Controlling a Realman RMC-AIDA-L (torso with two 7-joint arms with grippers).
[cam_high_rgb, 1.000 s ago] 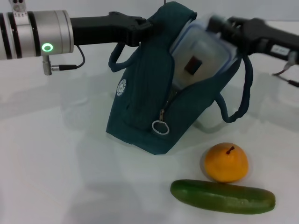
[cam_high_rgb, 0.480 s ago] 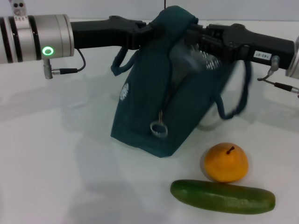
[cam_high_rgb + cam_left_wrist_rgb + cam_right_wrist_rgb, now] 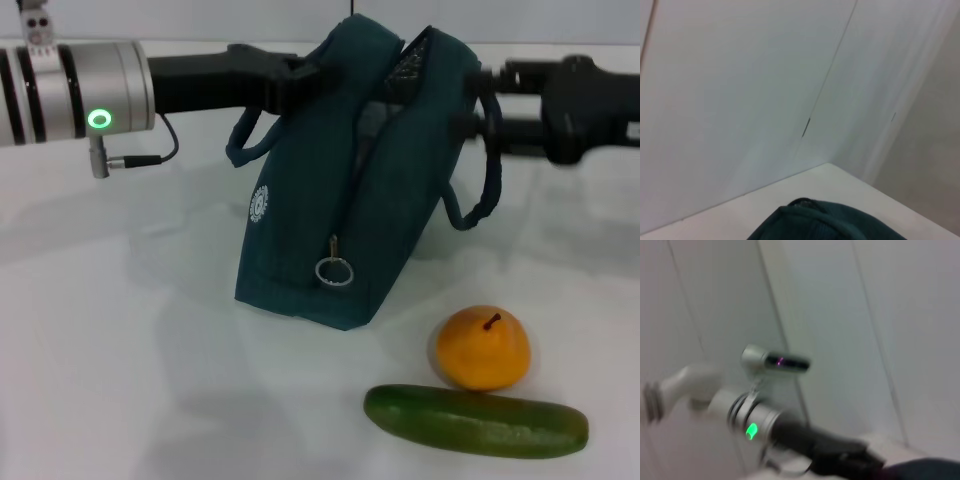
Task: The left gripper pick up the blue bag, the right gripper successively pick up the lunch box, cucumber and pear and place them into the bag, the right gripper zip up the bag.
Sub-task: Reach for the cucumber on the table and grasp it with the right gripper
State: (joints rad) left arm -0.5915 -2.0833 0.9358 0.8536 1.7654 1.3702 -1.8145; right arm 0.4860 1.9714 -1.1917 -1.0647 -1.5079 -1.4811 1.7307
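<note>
The blue bag [image 3: 330, 200] stands upright mid-table, its mouth facing up and its zipper ring [image 3: 335, 272] hanging at the front. My left gripper [image 3: 303, 78] is shut on the bag's top edge and holds it up. My right gripper [image 3: 478, 100] is at the bag's right side by the strap, open, nothing between its fingers. The lunch box is hidden inside the bag. An orange-yellow pear [image 3: 483, 347] lies in front of the bag to the right, with the green cucumber [image 3: 475, 421] just nearer. Bag fabric [image 3: 825, 222] also shows in the left wrist view.
The white table [image 3: 120, 340] stretches left of and in front of the bag. A carry strap [image 3: 485, 190] loops down the bag's right side, another [image 3: 245, 140] on its left. The right wrist view shows the left arm [image 3: 752, 430] against a white wall.
The lunch box went from the bag's mouth down inside and out of sight. My right gripper let it go and drew back to the right. The bag's mouth has narrowed.
</note>
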